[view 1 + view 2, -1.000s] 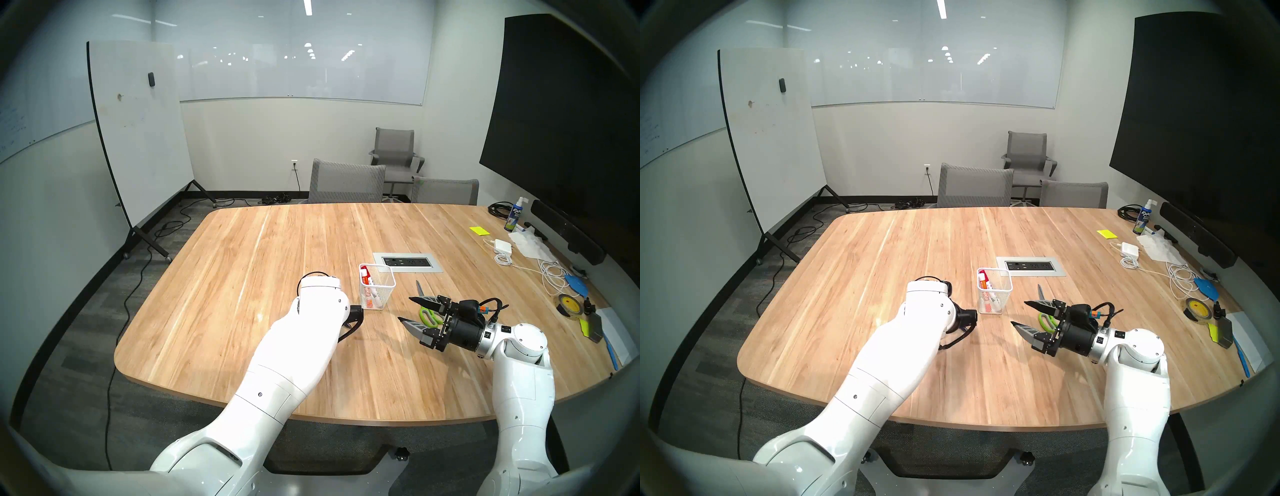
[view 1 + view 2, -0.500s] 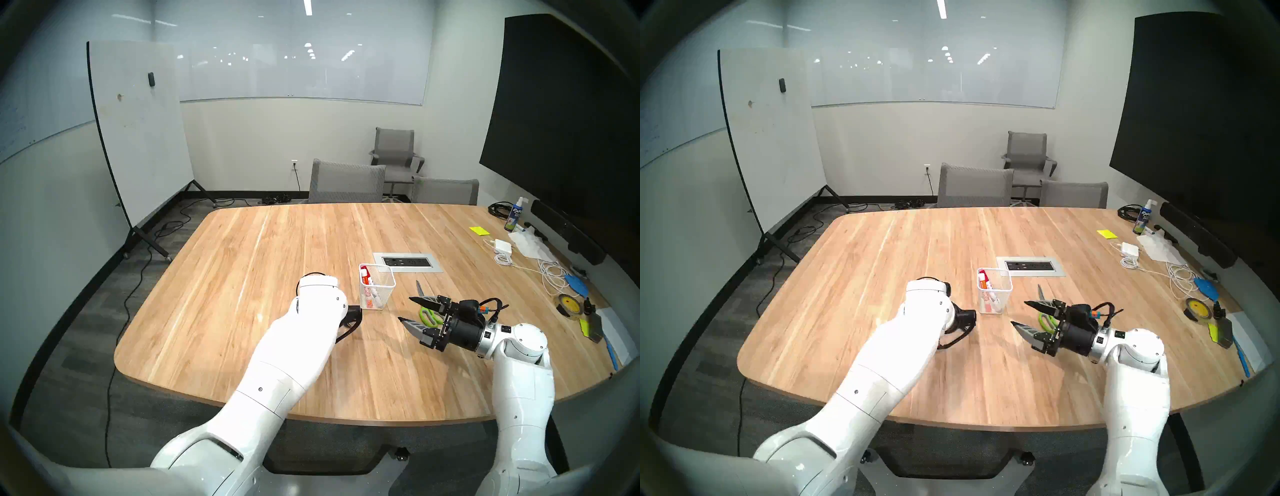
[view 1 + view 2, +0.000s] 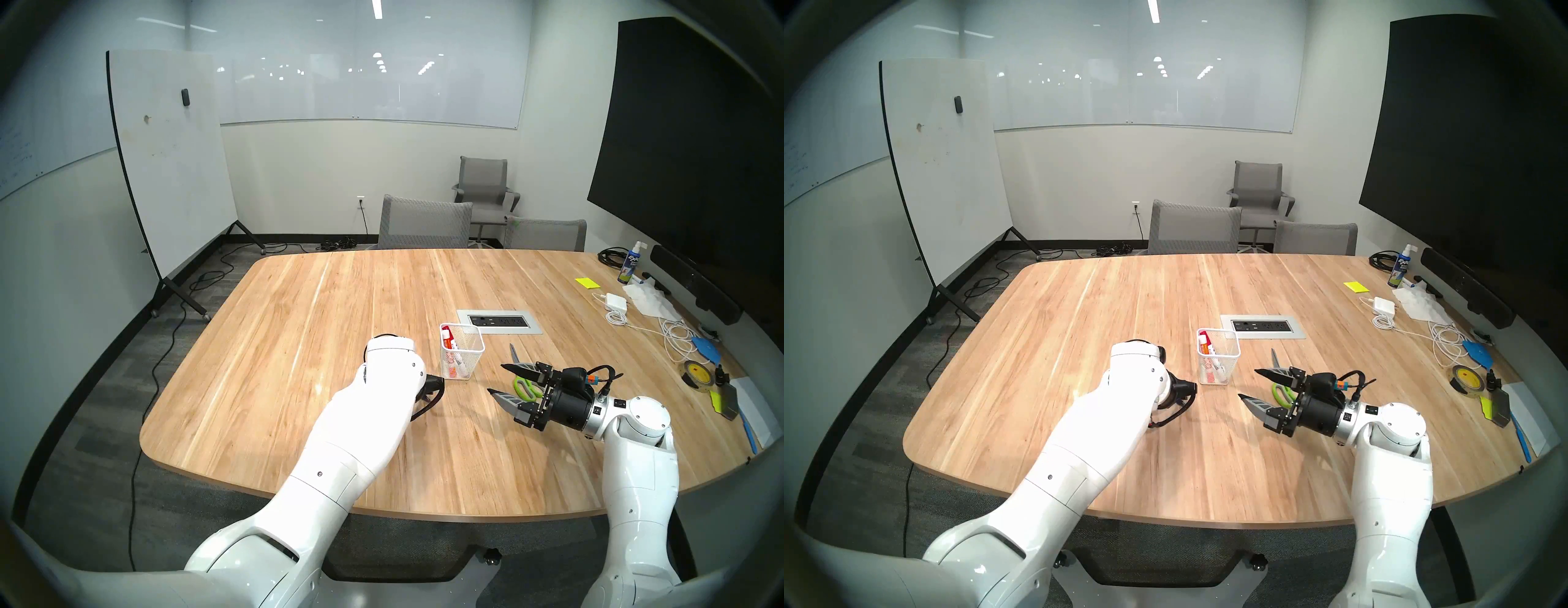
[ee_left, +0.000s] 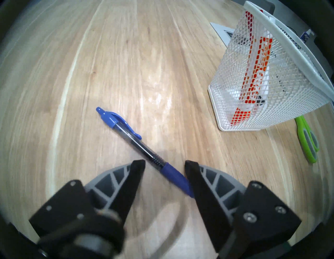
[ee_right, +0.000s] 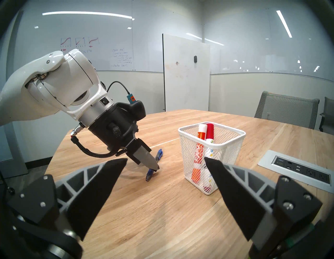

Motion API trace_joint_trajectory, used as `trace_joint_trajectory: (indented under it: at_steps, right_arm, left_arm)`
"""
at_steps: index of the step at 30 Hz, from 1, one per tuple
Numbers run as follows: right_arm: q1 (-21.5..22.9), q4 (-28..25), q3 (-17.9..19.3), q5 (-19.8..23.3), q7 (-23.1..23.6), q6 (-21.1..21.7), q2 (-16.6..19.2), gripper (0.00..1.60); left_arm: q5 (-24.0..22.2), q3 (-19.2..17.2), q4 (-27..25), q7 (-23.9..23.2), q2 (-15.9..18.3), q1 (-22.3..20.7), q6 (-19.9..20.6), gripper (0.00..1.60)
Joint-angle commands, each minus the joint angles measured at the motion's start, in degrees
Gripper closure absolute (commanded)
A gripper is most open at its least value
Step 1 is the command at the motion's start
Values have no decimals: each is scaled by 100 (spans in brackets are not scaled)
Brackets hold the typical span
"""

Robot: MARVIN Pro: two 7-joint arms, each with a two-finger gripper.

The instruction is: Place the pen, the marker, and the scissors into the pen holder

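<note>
The left tool (image 4: 164, 165) is tipped down over the pen (image 4: 144, 151), its fingers part-way apart and straddling the dark blue grip end, one finger touching it, so it looks set to pinch there; nothing is clamped yet. The pen lies flat on the tabletop (image 3: 339, 297), just left of the pen holder (image 3: 462, 352), a short carry away. Two markers (image 5: 206, 133) already stand inside. The right tool (image 3: 502, 380) hangs wide open and empty near the scissors (image 3: 524, 384), which lie right of the holder.
</note>
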Motion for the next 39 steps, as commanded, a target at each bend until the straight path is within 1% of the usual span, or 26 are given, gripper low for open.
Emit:
trace_joint_trajectory:
  at_steps: [1, 4, 13, 22, 30, 31, 32, 33, 38, 39]
  right_arm:
    - [85, -96, -9, 20, -2, 10, -2, 0]
    - [90, -96, 2, 8, 7, 10, -11, 0]
    - [101, -96, 25, -18, 26, 9, -30, 0]
    - [112, -96, 50, -47, 48, 9, -51, 0]
    - [121, -97, 69, -69, 61, 9, -67, 0]
    - [122, -97, 71, -71, 61, 9, -68, 0]
    - [123, -97, 73, -74, 61, 9, -70, 0]
    - [124, -97, 76, -77, 61, 9, -72, 0]
    - [128, -97, 85, -87, 61, 8, -80, 0]
    - [129, -97, 87, -89, 61, 8, -82, 0]
  left_arm:
    - [-3, 20, -47, 10, -76, -77, -2, 55]
    - [-30, 9, -41, 53, -95, -79, 61, 51]
    - [-93, -17, -4, 168, -142, -84, 152, 50]
    - [-164, -33, 30, 312, -174, -106, 169, 53]
    - [-237, -25, 38, 381, -167, -109, 169, 61]
    - [-245, -28, 38, 392, -170, -109, 169, 63]
    - [-255, -26, 37, 400, -169, -110, 169, 81]
    - [-267, -27, 35, 408, -169, -112, 169, 87]
    - [-328, -28, 23, 432, -162, -123, 169, 146]
    - [-340, -27, 23, 435, -161, -127, 169, 148]
